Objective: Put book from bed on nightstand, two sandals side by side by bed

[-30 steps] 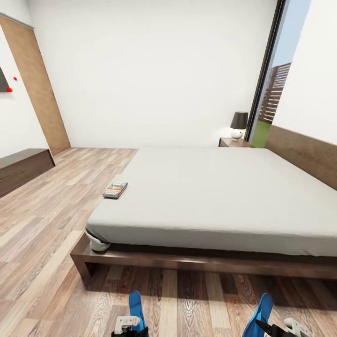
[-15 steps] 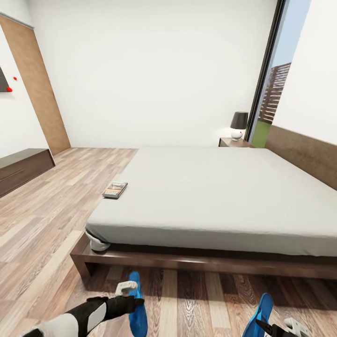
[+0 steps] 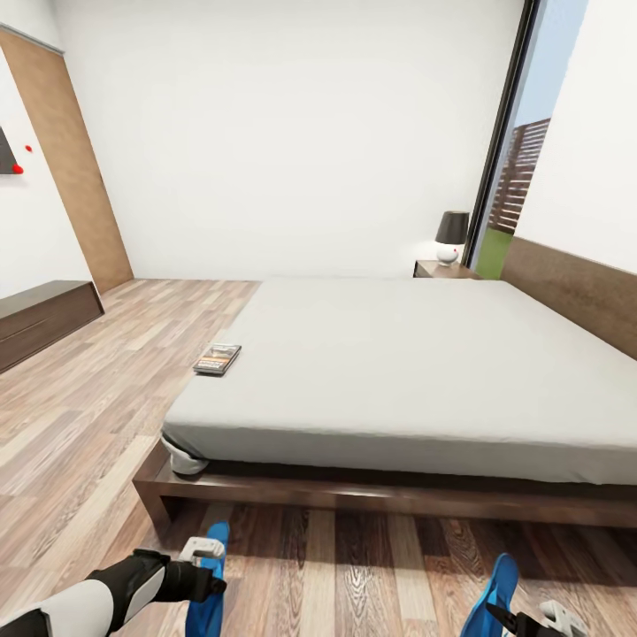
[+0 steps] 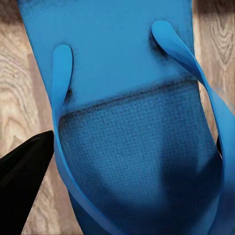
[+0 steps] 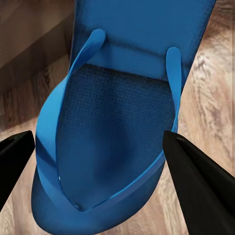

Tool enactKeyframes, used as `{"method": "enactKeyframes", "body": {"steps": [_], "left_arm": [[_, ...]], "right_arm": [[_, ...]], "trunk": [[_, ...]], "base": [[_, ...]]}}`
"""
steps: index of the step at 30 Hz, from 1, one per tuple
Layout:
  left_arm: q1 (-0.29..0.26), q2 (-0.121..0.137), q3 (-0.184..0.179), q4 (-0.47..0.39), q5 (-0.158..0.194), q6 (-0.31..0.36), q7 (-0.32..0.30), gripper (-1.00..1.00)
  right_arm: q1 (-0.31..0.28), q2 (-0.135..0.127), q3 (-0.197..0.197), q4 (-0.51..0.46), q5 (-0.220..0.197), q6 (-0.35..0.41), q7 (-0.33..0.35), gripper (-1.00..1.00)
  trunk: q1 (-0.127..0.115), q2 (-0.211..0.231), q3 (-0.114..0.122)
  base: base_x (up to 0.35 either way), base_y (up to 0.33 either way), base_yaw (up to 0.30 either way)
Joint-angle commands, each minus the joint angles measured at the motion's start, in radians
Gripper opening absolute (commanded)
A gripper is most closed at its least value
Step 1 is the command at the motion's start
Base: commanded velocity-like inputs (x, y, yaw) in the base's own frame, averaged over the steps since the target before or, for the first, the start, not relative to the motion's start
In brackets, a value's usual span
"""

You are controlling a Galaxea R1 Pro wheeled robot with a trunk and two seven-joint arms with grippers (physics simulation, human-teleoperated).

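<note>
Two sandals, left [image 3: 211,575] and right [image 3: 495,588], each clamped between one gripper's fingers; one book [image 3: 218,358] on the bed [image 3: 398,372].

2 blue sandals: 1 [image 3: 211,575] at left gripper [image 3: 202,559], 1 [image 3: 494,593] at right gripper [image 3: 522,619]. 1 book [image 3: 218,358], 1 bed [image 3: 398,372], 1 nightstand [image 3: 442,269] w/ 1 lamp [image 3: 451,236], 1 bench cabinet [image 3: 40,320], all beyond both grippers.

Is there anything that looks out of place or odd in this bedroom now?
Two things. The book lies at the bed edge, not on the nightstand. The two sandals are held far apart above the floor before the bed, one at each hand, not side by side.
</note>
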Motion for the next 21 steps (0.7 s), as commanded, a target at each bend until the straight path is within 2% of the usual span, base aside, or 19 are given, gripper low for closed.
{"method": "enactKeyframes", "body": {"steps": [1,4,5,7,8,10,11,13,16,21], "left_arm": [[-0.001,0.001,-0.005,-0.002,0.004,0.007,0.0,-1.0],[-0.001,-0.009,-0.006,-0.002,-0.004,0.007,0.004,-1.0],[-0.001,-0.012,-0.006,-0.002,-0.005,0.007,0.005,-1.0],[-0.001,-0.015,-0.006,-0.002,-0.005,0.007,0.006,-1.0],[-0.001,-0.016,-0.006,-0.002,-0.006,0.006,0.006,-1.0],[-0.001,-0.016,-0.005,-0.002,-0.005,0.006,0.005,-1.0],[-0.001,-0.017,-0.005,-0.003,-0.005,0.005,0.005,-1.0],[-0.001,-0.022,-0.005,-0.003,-0.005,0.005,0.005,-1.0],[-0.001,-0.029,-0.005,-0.003,-0.005,0.005,0.006,-1.0],[-0.001,-0.032,-0.005,-0.003,-0.004,0.005,0.006,-1.0]], "right_arm": [[-0.001,-0.001,0.002,0.003,-0.01,0.002,0.006,-1.0],[-0.001,-0.004,0.0,0.003,-0.012,0.013,0.023,-1.0],[-0.001,-0.014,-0.002,0.002,-0.013,0.017,0.046,-1.0],[-0.001,-0.06,-0.002,0.0,-0.013,0.032,0.133,-1.0],[-0.001,-0.086,-0.001,-0.003,-0.012,0.066,0.207,-1.0],[-0.002,-0.102,0.0,-0.012,-0.011,0.151,0.286,-1.0],[-0.002,-0.107,0.0,-0.044,-0.011,0.23,0.326,-1.0],[-0.003,-0.111,0.001,-0.124,-0.01,0.319,0.352,-1.0],[-0.003,-0.113,0.002,-0.234,-0.01,0.409,0.365,-1.0],[-0.003,-0.114,0.001,-0.321,-0.014,0.524,0.369,-1.0]], "trunk": [[0.0,0.0,-0.001],[0.0,0.0,-0.001],[0.0,0.0,-0.001],[0.0,0.0,-0.001],[0.0,0.0,-0.001],[0.0,0.0,-0.001],[0.0,0.0,-0.001],[0.0,0.0,-0.001],[0.0,0.0,-0.001],[0.0,0.0,-0.001]], "base": [[0.0,0.0,0.0],[0.0,0.0,0.0],[0.0,0.0,0.0],[0.0,0.0,0.0],[0.0,0.0,0.0],[0.0,0.0,0.0],[0.0,0.0,0.0],[0.0,0.0,0.0],[0.0,0.0,0.0],[0.0,0.0,0.0]]}}
